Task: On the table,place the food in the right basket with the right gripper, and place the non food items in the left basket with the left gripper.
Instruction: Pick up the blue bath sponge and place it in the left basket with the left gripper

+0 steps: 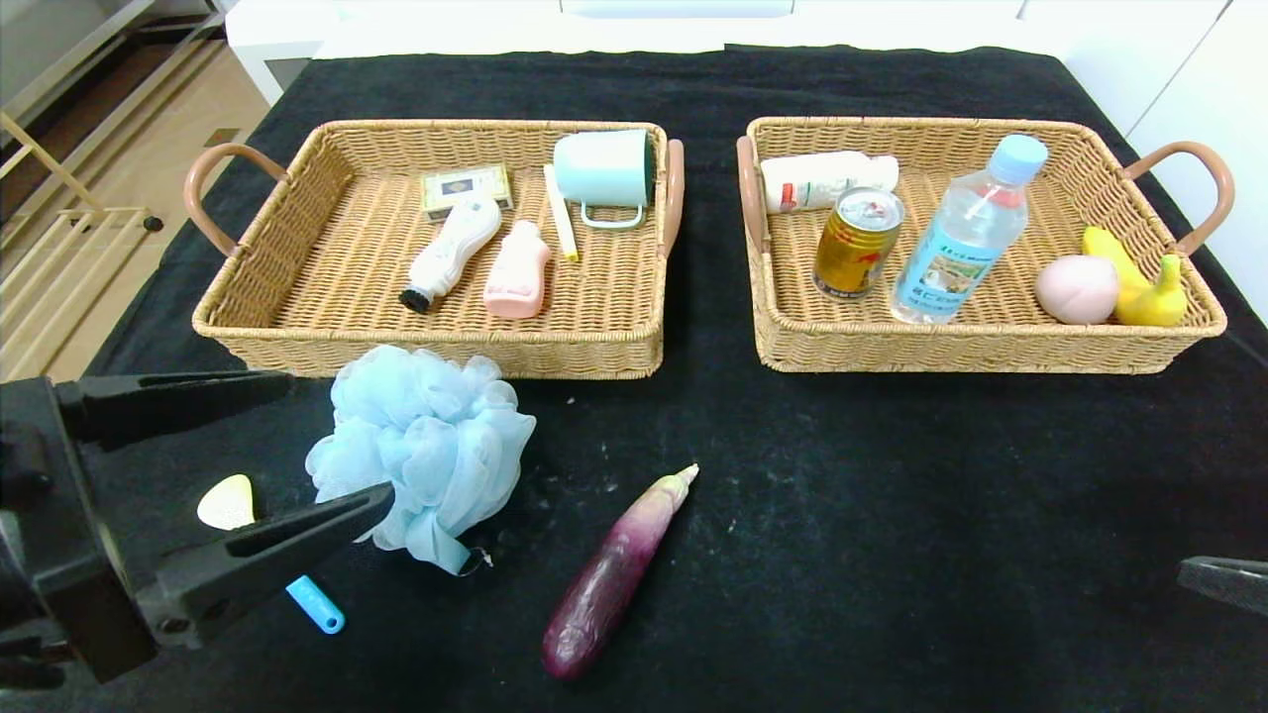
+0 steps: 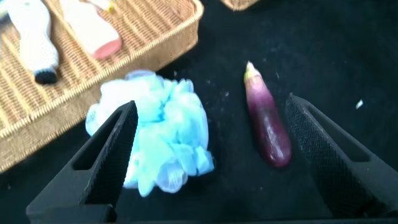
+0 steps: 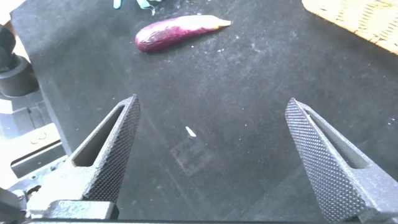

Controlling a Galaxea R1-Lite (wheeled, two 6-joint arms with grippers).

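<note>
A light blue bath pouf [image 1: 426, 451] lies on the black cloth in front of the left basket [image 1: 297, 337]. A purple eggplant [image 1: 614, 574] lies to its right, near the table's front. My left gripper [image 1: 337, 441] is open and empty, hovering at the pouf's left side. In the left wrist view the pouf [image 2: 155, 134] and the eggplant [image 2: 267, 121] both lie between the spread fingers of the gripper [image 2: 211, 102]. My right gripper [image 1: 1223, 579] is at the front right, open and empty [image 3: 212, 102] above bare cloth. The eggplant [image 3: 177, 31] lies far from it.
A small item with a pale yellow head [image 1: 226, 502] and a blue handle [image 1: 317, 604] lies partly under my left finger. The left basket holds several non-food items. The right basket [image 1: 991, 352] holds a can, bottles, a peach and a banana.
</note>
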